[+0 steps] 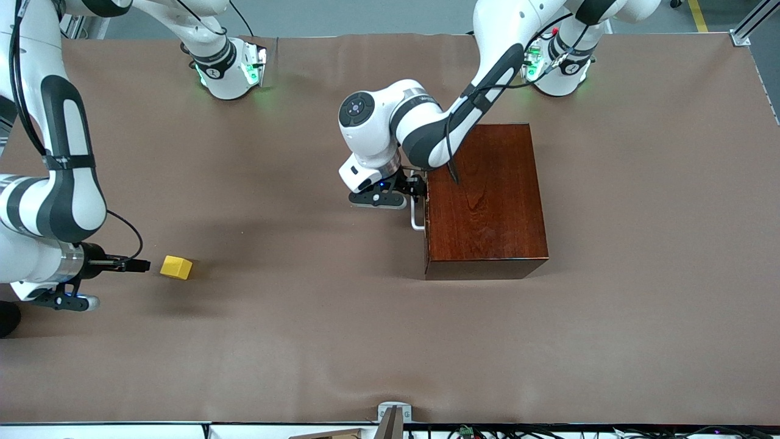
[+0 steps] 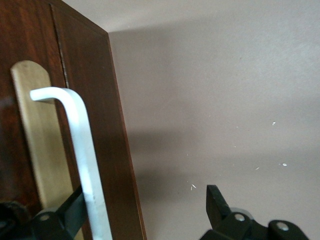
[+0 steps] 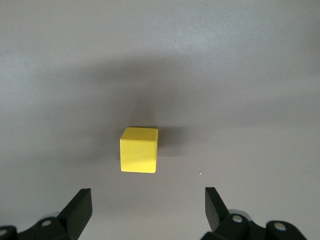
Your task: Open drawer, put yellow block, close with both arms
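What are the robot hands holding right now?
Nothing yet. The open left gripper straddles the white bar handle; the open right gripper faces the small yellow cube.

We see the wooden box (image 1: 487, 201) standing on the table (image 1: 640, 274) toward the left arm's end, its drawer (image 2: 90, 125) closed, the handle (image 1: 416, 218) facing the right arm's end. The left gripper (image 1: 419, 185) sits at that handle, fingers either side of the bar. The yellow block (image 1: 176, 267) lies well apart, toward the right arm's end, nearer the front camera, with the right gripper (image 3: 147, 207) just beside it.
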Tool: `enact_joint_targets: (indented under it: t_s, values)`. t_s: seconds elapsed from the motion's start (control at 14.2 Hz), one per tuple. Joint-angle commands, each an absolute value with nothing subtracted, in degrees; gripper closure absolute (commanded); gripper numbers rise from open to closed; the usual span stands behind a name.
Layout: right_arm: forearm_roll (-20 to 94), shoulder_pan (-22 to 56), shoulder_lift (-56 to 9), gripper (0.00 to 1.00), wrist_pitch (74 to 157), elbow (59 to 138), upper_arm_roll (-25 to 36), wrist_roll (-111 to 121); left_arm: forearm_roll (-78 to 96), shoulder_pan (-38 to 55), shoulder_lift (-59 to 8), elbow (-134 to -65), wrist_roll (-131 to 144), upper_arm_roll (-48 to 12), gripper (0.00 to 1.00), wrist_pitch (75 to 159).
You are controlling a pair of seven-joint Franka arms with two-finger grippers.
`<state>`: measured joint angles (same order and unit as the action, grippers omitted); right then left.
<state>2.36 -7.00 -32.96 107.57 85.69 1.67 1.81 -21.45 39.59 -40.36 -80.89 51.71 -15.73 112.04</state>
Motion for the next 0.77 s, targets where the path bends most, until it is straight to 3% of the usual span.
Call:
enact_joint_targets:
  t_s: [0.0, 0.7]
  values:
    - [3.2, -7.4, -34.5, 0.0, 108.9, 85.1, 1.0, 2.8, -22.7, 40.4, -41.6, -79.7, 52.6, -15.4, 0.0, 113.4]
    - [4.4, -7.0, -35.3, 0.0, 115.0, 86.8, 0.9, 2.0, -22.4, 42.1, -41.9, -77.6, 54.4, -15.3, 0.0, 118.6]
